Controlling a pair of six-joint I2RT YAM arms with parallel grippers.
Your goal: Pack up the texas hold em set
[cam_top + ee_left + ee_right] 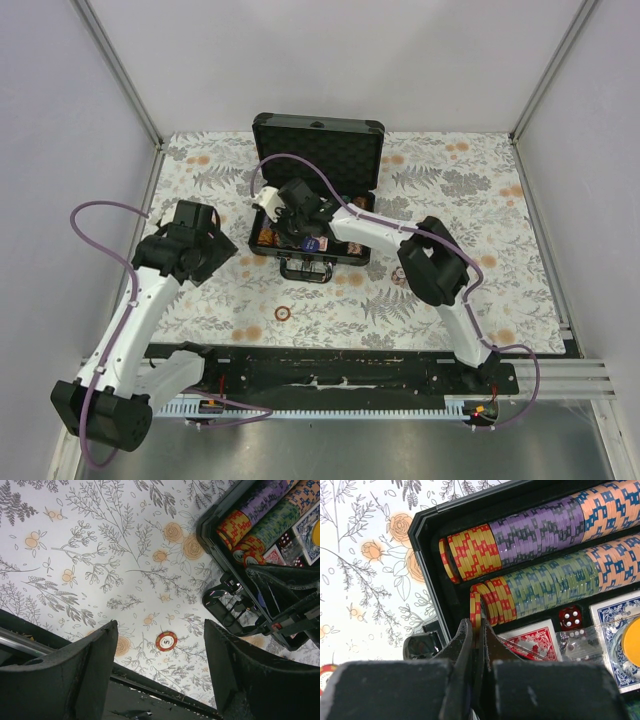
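The black case [318,135] lies open at the back centre, its foam lid upright. In the right wrist view, rows of striped poker chips [535,530] fill its slots, with a red deck [530,640], a blue deck [615,625], a red die [569,617] and a yellow button [632,642] below them. My right gripper [478,627] is inside the case's left end [290,225], shut on a red-and-yellow chip [481,611] at the end of the lower row. My left gripper [160,622] [212,250] is open and empty above the table, left of the case. A loose red chip [166,641] lies on the cloth below it.
The loose red chip [284,313] lies in front of the case handle [305,270]. Another small reddish round thing [400,272] lies by the right arm's elbow. The floral cloth [480,200] covers the table. A black rail [330,365] runs along the near edge.
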